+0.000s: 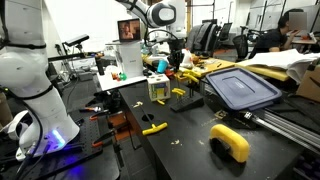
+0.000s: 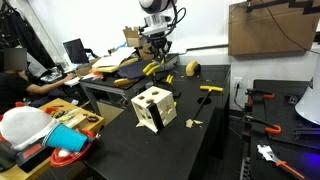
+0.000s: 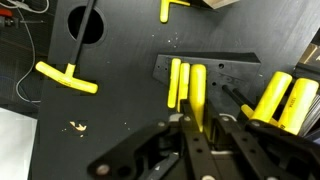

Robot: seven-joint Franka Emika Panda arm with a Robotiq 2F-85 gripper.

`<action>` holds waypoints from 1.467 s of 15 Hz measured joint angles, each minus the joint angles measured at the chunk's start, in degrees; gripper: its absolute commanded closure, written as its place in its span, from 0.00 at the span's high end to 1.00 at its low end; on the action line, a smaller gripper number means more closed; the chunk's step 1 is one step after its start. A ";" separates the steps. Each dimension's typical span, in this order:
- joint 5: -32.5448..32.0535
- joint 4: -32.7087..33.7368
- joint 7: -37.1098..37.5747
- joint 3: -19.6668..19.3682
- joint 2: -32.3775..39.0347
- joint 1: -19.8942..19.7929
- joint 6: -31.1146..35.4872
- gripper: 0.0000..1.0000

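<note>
The gripper [image 3: 198,128] comes in from the bottom of the wrist view; its two fingers [image 3: 186,135] squeeze a yellow stick [image 3: 197,90] between them. The stick is over a dark plate [image 3: 225,68] on the black table [image 3: 120,115]; I cannot tell if it touches the plate. Two more sticks are just beside it over the same plate; fat yellow rolls [image 3: 282,100] sit near, to the right; a yellow T tool [image 3: 66,78] lies well apart, to the left. In an exterior view a wooden box [image 2: 153,108] stands on the table, well apart from the gripper [image 2: 158,56].
</note>
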 measured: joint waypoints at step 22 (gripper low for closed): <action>4.29 0.02 11.13 -0.67 0.23 -1.87 0.01 0.04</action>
